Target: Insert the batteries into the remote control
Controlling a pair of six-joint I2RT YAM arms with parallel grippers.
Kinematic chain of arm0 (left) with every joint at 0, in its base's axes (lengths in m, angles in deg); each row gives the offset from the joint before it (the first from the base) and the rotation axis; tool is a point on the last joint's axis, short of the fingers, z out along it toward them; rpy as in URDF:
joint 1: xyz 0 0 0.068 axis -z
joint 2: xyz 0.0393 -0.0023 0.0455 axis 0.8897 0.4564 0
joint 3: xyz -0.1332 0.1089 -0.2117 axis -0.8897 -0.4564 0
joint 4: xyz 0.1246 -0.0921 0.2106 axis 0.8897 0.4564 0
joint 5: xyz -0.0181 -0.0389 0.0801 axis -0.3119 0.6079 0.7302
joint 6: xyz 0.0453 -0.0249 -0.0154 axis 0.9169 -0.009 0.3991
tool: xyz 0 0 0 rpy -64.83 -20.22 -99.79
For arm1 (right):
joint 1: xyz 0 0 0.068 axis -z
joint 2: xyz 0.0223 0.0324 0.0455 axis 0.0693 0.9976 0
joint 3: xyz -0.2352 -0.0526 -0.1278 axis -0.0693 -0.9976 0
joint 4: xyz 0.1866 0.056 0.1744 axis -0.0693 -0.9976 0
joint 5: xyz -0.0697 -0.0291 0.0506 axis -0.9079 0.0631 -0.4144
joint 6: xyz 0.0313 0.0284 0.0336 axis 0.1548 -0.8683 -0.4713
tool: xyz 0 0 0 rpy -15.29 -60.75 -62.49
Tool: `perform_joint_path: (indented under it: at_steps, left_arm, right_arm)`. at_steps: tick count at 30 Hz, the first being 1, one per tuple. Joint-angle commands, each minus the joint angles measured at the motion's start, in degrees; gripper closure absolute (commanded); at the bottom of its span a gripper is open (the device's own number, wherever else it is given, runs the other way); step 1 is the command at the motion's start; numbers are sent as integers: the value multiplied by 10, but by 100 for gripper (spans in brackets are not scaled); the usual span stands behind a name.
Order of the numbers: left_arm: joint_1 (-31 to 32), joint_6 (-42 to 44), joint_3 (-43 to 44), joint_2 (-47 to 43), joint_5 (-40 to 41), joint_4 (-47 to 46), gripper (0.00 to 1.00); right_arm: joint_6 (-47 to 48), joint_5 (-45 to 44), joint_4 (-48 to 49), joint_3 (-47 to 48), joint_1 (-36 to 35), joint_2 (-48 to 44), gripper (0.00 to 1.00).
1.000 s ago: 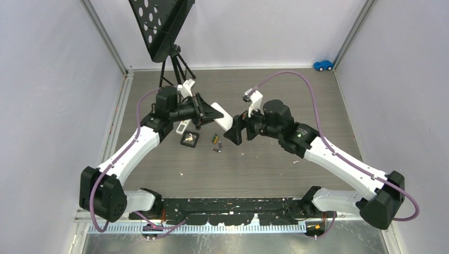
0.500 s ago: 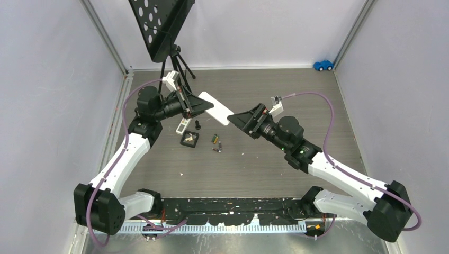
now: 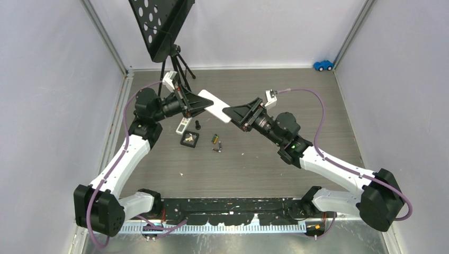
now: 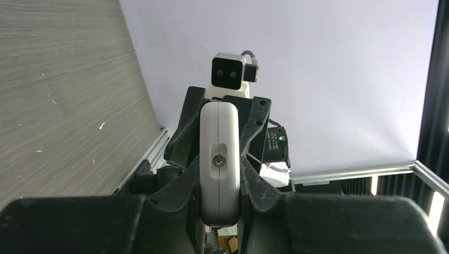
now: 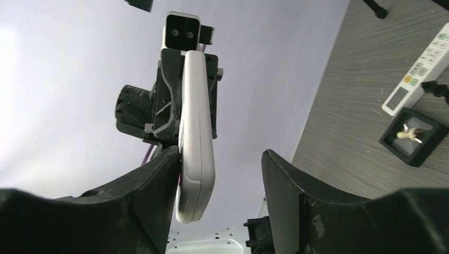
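Since half a second ago the right arm has moved slightly toward the left one, and the right gripper (image 3: 233, 112) still sits at the free end of the remote control (image 3: 217, 106). Meanwhile the left arm has hardly shifted.

The left gripper (image 3: 203, 103) pinches the remote control between its two fingers and holds it in the air above the table (image 3: 296, 95). The left wrist view shows the white body edge-on, gripped from both sides at its lower part, with the rest reaching out beyond the fingertips toward the right gripper.

The right gripper's fingers are spread wide. In the right wrist view the end of the remote control (image 5: 195, 121) lies between them, close against one finger (image 5: 159, 185), while a clear gap separates it from the other finger (image 5: 286, 180). Whether it touches the near finger I cannot tell.

The batteries (image 3: 215, 139) lie on the table below both pairs of fingers, well apart from them and untouched. Just beside the batteries, on the left gripper's side, sits a black square tray (image 3: 189, 139), and a second remote (image 3: 182, 126) lies flat below the left fingers.
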Motion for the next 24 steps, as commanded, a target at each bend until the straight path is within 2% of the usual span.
perform_joint_path:
  at_steps: [1, 6, 11, 19, 24]
  left_arm:
    - [-2, -62, 1, -7, -20, -83, 100]
    - [-2, -70, 8, -4, -11, -91, 100]
    - [-2, -72, 27, 5, 12, -105, 100]
    - [-4, -103, 10, 17, 39, -151, 100]
    - [-6, -111, -5, 19, 49, -166, 100]
  right_arm:
    - [-10, 10, 63, 20, 0, 16, 42]
    - [-4, 4, 74, 0, 0, 16, 64]
    - [13, -3, 79, -29, 2, 1, 76]
    - [30, -32, 75, -70, 13, -44, 80]
    - [30, -54, -5, -56, 17, -56, 81]
